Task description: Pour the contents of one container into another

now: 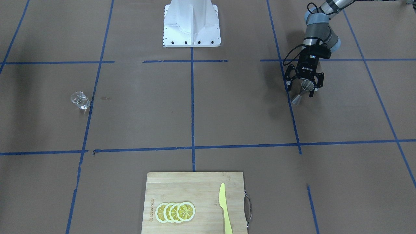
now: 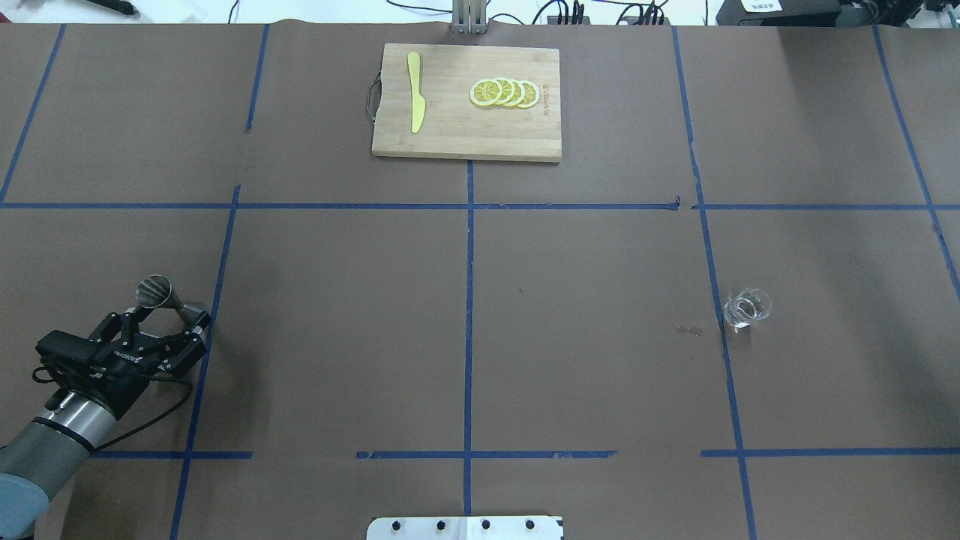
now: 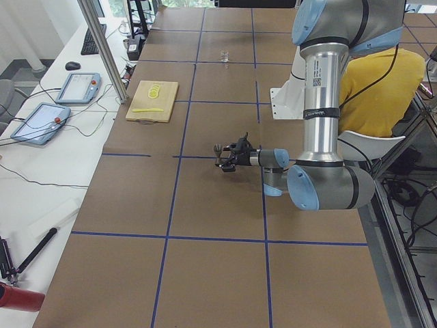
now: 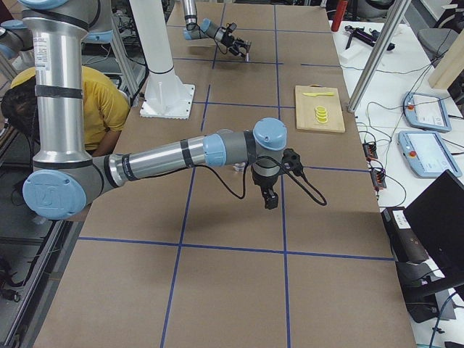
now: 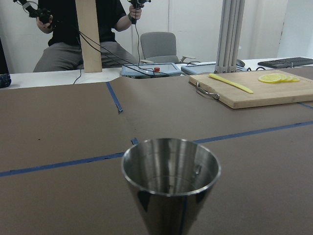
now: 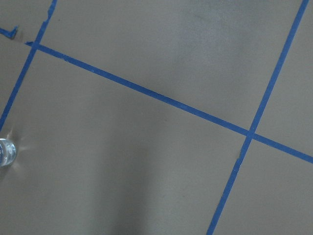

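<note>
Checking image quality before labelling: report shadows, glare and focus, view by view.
Front-facing: a soft shadow lies beside the left gripper. Left wrist: the steel jigger is sharp, with reflections on its wall. Right wrist: the glass is cropped at the edge, throwing bright streaks.

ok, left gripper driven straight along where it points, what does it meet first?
The steel jigger, standing directly ahead and roughly between the left gripper's open fingers. Whether they already flank it is unclear.

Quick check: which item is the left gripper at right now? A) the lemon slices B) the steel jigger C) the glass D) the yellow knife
B: the left gripper sits with open jaws right at the steel jigger, far from the cutting board and the glass.
</note>
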